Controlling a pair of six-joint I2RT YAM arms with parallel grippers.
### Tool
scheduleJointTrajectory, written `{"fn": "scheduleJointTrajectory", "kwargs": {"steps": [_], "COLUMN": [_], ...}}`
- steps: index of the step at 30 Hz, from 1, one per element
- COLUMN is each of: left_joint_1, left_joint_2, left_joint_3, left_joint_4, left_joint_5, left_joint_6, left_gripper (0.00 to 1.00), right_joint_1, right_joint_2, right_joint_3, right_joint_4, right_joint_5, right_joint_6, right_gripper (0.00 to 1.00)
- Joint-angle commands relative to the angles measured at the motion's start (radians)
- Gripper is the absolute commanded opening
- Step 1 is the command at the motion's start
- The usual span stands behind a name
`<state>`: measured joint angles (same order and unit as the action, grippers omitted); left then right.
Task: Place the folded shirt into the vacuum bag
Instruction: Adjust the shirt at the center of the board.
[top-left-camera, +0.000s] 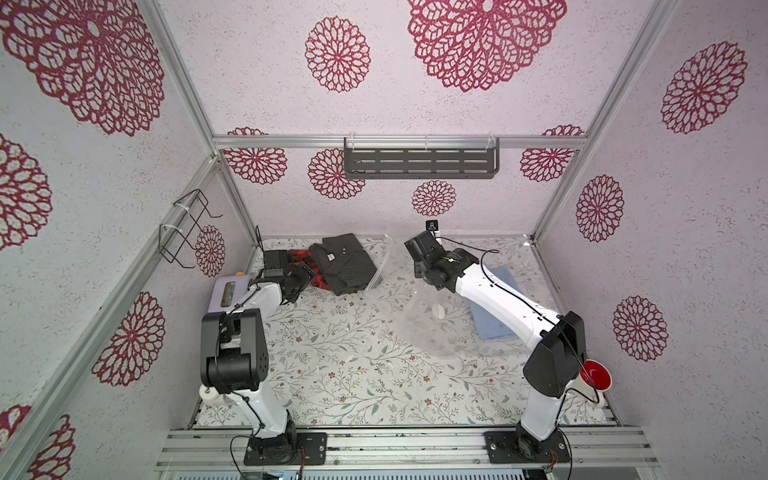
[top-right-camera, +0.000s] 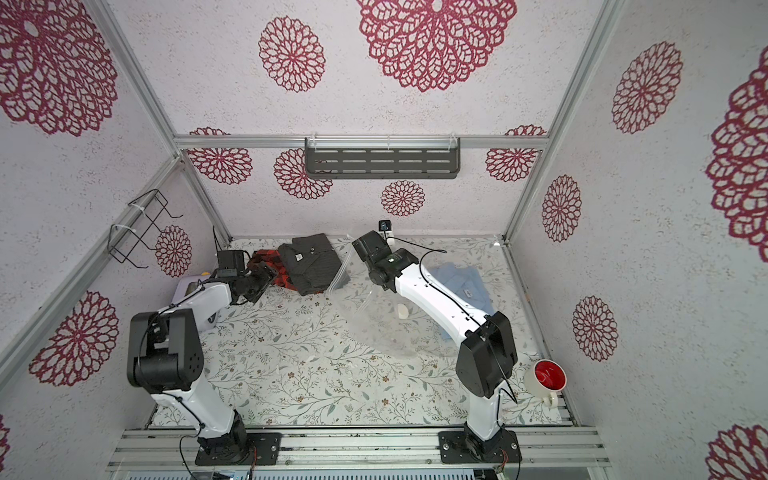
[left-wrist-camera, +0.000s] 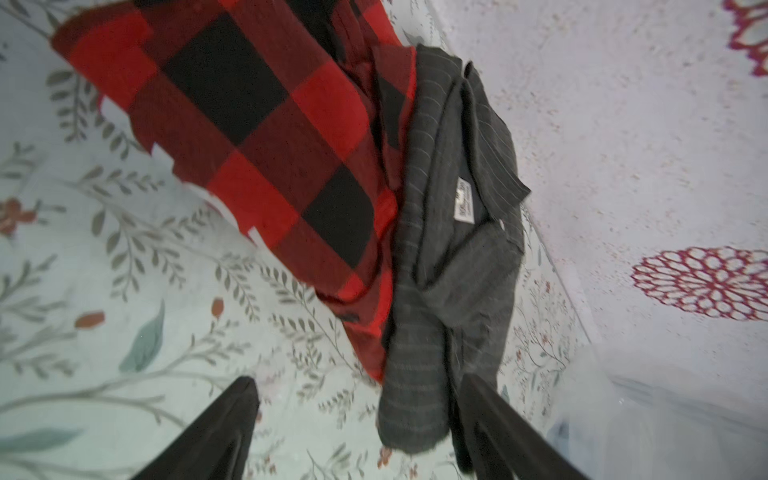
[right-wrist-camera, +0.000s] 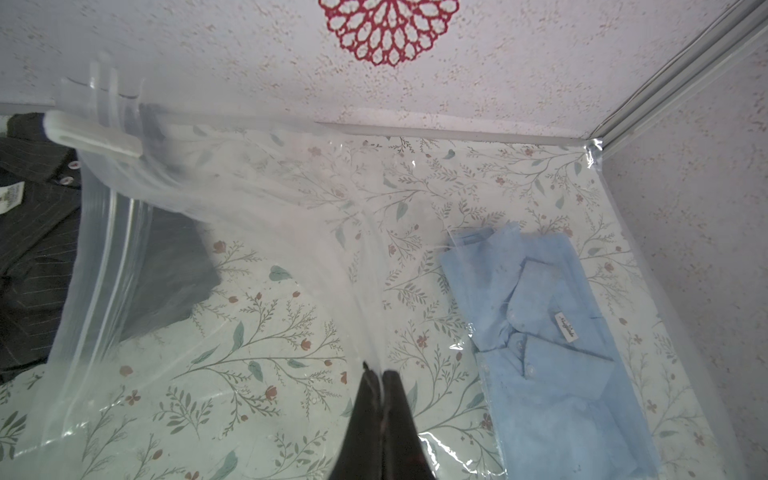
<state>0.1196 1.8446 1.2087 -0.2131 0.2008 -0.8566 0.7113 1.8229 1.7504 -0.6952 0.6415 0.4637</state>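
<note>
A folded dark grey striped shirt (top-left-camera: 345, 264) (top-right-camera: 309, 266) (left-wrist-camera: 440, 257) lies at the back left of the table, half over a red-and-black plaid shirt (top-left-camera: 305, 266) (left-wrist-camera: 257, 137). My left gripper (top-left-camera: 303, 276) (left-wrist-camera: 357, 382) is open at the grey shirt's near end; the cloth's tip lies between the fingers, close beside one of them. My right gripper (top-left-camera: 413, 245) (right-wrist-camera: 379, 374) is shut on the film of the clear vacuum bag (top-left-camera: 415, 324) (right-wrist-camera: 270, 199) and holds it raised. The bag's round white valve cap (top-left-camera: 438, 311) (top-right-camera: 402, 311) faces up, and its zip strip (top-left-camera: 376, 274) hangs beside the grey shirt.
A folded light blue shirt (top-left-camera: 490, 324) (right-wrist-camera: 552, 332) lies under clear plastic at the right, below my right arm. A white mug with a red inside (top-left-camera: 594, 374) stands front right. A lilac appliance (top-left-camera: 230, 293) sits by the left wall. A dark shelf (top-left-camera: 419, 160) hangs on the back wall.
</note>
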Motion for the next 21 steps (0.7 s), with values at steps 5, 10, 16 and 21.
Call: {"fn": "scheduleJointTrajectory", "kwargs": {"steps": [5, 10, 16, 21], "left_joint_1": [0.030, 0.040, 0.076, 0.124], "left_joint_2": [0.217, 0.339, 0.368, 0.373], "left_joint_3": [0.200, 0.322, 0.380, 0.443], "left_joint_4": [-0.168, -0.225, -0.254, -0.287], "left_joint_5": [-0.131, -0.168, -0.199, -0.211], "left_joint_6": [0.056, 0.060, 0.053, 0.071], "left_gripper": [0.72, 0.61, 0.21, 0.11], "right_joint_1": [-0.037, -0.059, -0.062, -0.064], "right_joint_2": [-0.110, -0.146, -0.174, -0.187], "right_joint_3": [-0.089, -0.131, -0.155, -0.167], "right_joint_4": [0.056, 0.088, 0.105, 0.115], "right_joint_5": [-0.033, -0.069, -0.083, -0.110], "right_joint_6": [-0.005, -0.006, -0.011, -0.010], "right_gripper": [0.00, 0.00, 0.00, 0.00]}}
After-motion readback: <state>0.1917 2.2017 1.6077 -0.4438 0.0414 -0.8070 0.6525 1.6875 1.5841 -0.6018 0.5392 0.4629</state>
